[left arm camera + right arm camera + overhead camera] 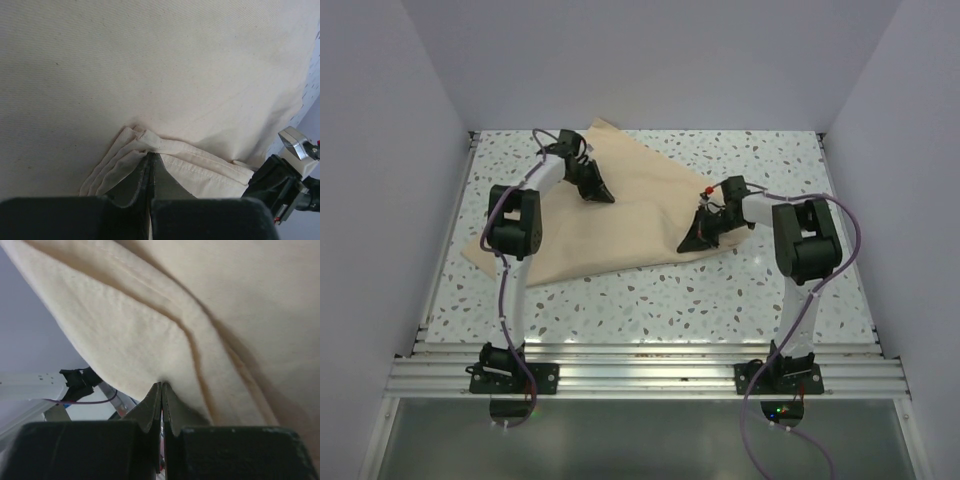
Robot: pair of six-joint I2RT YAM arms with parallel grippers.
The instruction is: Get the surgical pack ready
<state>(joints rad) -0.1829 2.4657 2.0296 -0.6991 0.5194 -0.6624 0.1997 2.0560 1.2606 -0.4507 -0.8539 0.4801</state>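
Pinching tan cloth sheet (640, 215): left gripper (151, 156) at folded hem, right gripper (161, 386) at front edge. Jaws pressed tight on fabric.

Tan cloth sheet (620, 215) partly behind the left arm (515, 225), cut off by both wrist views' edges
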